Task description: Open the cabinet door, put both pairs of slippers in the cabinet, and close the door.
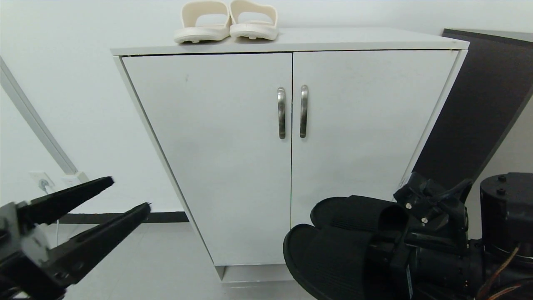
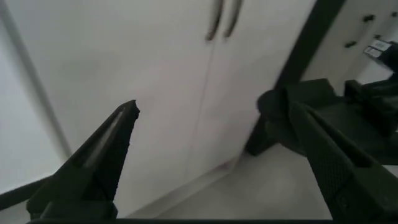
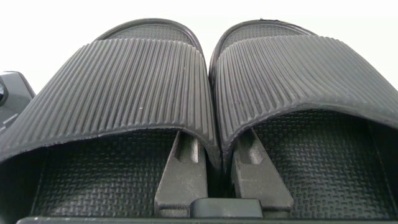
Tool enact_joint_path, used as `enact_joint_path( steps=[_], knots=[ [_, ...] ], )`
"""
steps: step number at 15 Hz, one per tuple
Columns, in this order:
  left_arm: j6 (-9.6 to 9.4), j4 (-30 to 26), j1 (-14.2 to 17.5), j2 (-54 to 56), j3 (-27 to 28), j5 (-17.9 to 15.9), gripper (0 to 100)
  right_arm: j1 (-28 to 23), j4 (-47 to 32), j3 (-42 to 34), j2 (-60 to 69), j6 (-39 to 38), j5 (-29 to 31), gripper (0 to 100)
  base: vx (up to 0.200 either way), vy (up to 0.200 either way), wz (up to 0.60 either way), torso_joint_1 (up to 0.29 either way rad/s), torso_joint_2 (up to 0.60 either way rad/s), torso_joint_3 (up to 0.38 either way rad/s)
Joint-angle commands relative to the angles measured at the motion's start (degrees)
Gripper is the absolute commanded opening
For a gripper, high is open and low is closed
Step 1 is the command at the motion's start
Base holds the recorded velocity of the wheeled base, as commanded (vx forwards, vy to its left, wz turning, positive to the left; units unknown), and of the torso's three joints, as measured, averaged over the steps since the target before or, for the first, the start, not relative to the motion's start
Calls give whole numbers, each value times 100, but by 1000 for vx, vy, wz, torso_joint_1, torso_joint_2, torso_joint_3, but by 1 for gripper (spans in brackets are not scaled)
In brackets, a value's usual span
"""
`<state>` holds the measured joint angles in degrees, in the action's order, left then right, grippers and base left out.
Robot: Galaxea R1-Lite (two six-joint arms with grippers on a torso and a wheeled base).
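Seemingly pinched by the right end effector, black slippers face the cabinet.

You have one pair of slippers on top of the cabinet, above its left door. The other pair sits in your right tool, low before the right door; your left tool is low, left of the cabinet.
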<state>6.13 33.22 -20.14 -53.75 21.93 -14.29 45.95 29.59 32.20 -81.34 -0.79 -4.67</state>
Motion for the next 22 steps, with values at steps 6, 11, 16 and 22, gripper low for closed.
enact_joint_path(
  steps=[6, 11, 16, 22],
  knots=[
    [266, 53, -1563, -1955, 1621, 541, 100, -7, 188, -29, -23, -9, 10, 0, 0, 0, 0, 0, 0, 0],
    [266, 44, -2117, -2869, 2676, 796, 100, -7, 188, -64, -31, 0, 10, 0, 0, 0, 0, 0, 0, 0],
    [213, 18, -2319, -3634, 3485, 743, 100, -7, 179, -99, -93, 0, -16, 0, 0, 0, 0, 0, 0, 0],
    [345, -211, -2187, -4337, 4425, 321, 100, 2, 188, -135, -163, 0, -16, 0, 0, 0, 0, 0, 0, 0]
  ],
)
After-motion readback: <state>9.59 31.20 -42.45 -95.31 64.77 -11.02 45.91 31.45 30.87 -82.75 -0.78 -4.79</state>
